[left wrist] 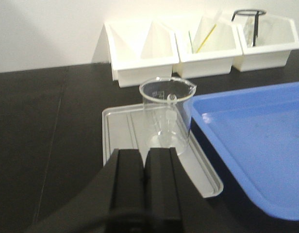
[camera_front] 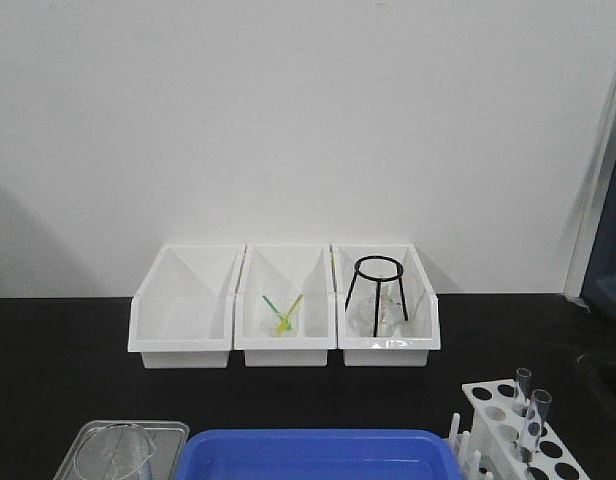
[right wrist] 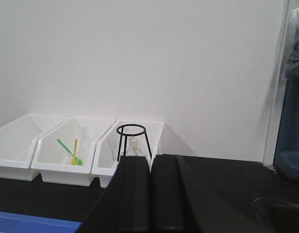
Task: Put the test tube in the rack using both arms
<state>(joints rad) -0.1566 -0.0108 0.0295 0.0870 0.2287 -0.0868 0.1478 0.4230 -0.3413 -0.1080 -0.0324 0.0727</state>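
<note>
Front, left-wrist and right-wrist views of the bench at one moment. The rack point(camera_front: 515, 428) stands at the near right of the black table point(camera_front: 58, 350), just right of the blue tray point(camera_front: 318, 455); two clear tubes already stand upright in its holes. A beaker point(left wrist: 167, 116) stands on the clear tray point(left wrist: 121, 136) at the near left, directly ahead of the left gripper point(left wrist: 145, 162), whose jaws are pressed together with nothing between them. A slim form leaning inside the beaker, its rim near the beaker's lip, is probably the test tube point(left wrist: 170, 119), though glass on glass makes this uncertain; its long axis runs steeply upward. The right gripper point(right wrist: 150, 167) is likewise clamped empty, facing the three white bins point(right wrist: 67, 162). The left arm is judged nearer the tube, the right arm nearer the rack.
</note>
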